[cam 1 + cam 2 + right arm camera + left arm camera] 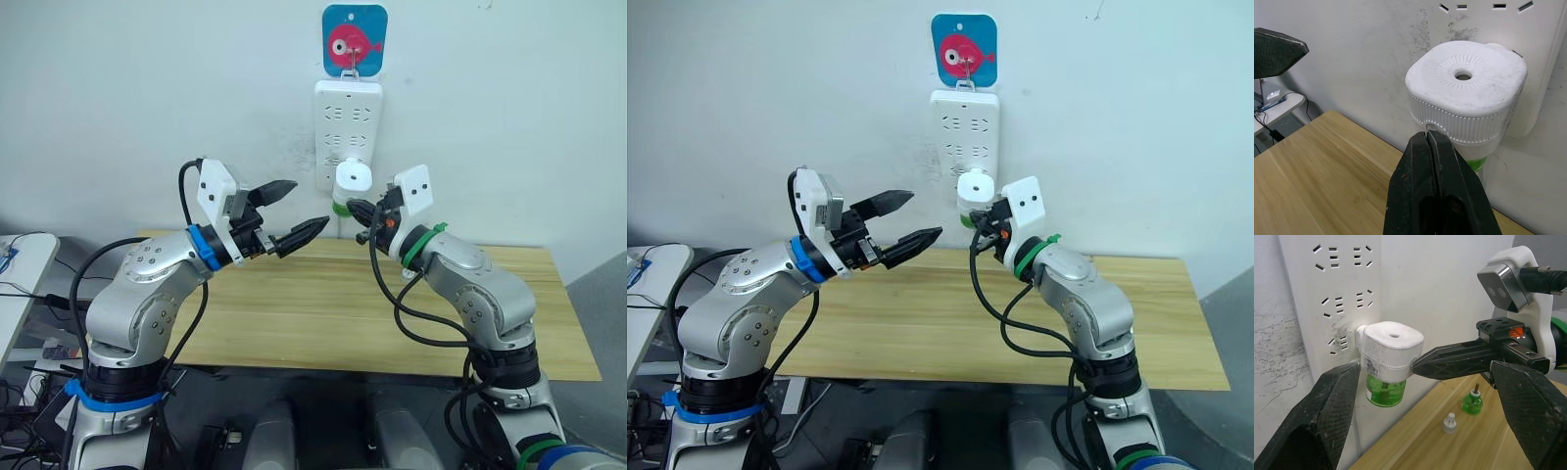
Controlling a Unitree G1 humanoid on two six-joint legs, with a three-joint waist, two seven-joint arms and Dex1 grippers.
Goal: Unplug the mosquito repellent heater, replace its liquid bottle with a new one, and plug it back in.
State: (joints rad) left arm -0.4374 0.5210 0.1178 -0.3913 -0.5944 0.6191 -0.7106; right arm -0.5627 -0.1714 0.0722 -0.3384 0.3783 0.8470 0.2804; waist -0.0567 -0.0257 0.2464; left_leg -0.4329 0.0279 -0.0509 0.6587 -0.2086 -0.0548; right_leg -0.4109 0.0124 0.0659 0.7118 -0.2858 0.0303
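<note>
The white mosquito repellent heater [353, 177] sits plugged into the white power strip [347, 132] on the wall, with a green liquid bottle [1383, 390] screwed in below it. My right gripper [355, 208] is shut, its tips touching the ribbed side of the heater [1466, 93] just under the top. My left gripper [309, 206] hangs open in the air to the left of the heater, holding nothing. A second small green bottle [1472, 403] with a wick stands on the wooden table [294, 313] near the wall.
A small white cap [1449, 423] lies on the table beside the spare bottle. A blue sticker hook with a pink fish [354, 40] holds the strip. A white side table [24, 259] with cables stands at the far left.
</note>
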